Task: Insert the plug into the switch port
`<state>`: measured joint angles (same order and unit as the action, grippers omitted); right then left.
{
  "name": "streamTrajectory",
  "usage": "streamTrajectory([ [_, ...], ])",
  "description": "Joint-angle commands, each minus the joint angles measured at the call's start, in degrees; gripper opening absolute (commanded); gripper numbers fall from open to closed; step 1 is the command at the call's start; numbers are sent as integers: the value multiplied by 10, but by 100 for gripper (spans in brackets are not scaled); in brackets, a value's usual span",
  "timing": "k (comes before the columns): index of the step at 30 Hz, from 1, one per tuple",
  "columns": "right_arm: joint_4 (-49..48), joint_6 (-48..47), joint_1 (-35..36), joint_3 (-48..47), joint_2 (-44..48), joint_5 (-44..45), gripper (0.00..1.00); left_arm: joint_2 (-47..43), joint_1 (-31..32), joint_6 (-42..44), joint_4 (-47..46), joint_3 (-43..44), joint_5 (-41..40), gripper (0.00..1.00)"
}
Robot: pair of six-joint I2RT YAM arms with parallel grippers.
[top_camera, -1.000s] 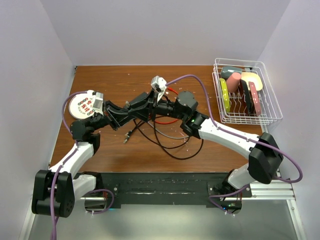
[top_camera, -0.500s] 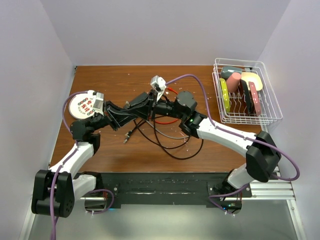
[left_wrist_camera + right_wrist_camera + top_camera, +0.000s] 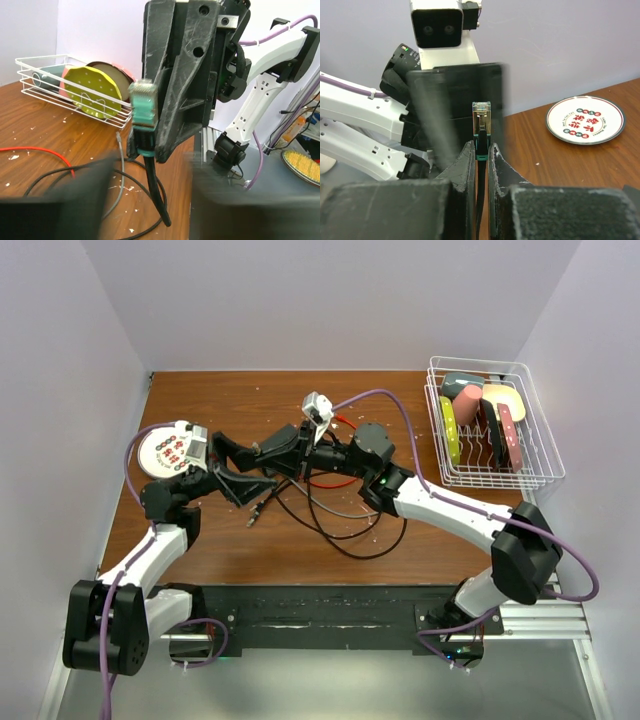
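Note:
The plug (image 3: 481, 116), clear-tipped with a teal boot and a black cable, stands upright between the fingers of my right gripper (image 3: 481, 149), which is shut on it. The left wrist view shows the plug (image 3: 144, 106) from the side, held against the right gripper's black fingers (image 3: 180, 75). My left gripper (image 3: 150, 200) is open just in front of it, its blurred fingers wide apart on either side of the hanging cable. From above, the left gripper (image 3: 250, 472) and right gripper (image 3: 283, 452) meet over the table's middle. The switch port is out of view.
Loose black cables (image 3: 340, 530), a red cable (image 3: 325, 483) and a grey one with a free connector (image 3: 118, 135) lie under the grippers. A patterned plate (image 3: 165, 452) sits at the left. A white wire basket (image 3: 548, 465) of dishes stands at the back right.
My right gripper has closed on the plug. My left gripper, shut until half a second ago, has opened and let go of it. Both arms stayed nearly in place.

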<state>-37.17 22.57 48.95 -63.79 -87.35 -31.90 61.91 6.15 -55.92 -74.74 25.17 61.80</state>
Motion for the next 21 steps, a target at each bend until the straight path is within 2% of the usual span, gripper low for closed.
streamTrajectory([
  [1, 2, -13, 1, 9, 33, 39, 0, -10, 4, 36, -19, 20, -16, 100],
  [5, 18, -26, 0, 15, 50, 65, 0, -37, 4, 105, 100, 26, -41, 100],
  [11, 96, -68, -2, 11, 86, 140, 0, -81, 4, 186, 221, 34, -98, 100],
  [21, 226, -114, -31, 14, 105, 228, 0, -98, 4, 246, 335, 44, -209, 100],
])
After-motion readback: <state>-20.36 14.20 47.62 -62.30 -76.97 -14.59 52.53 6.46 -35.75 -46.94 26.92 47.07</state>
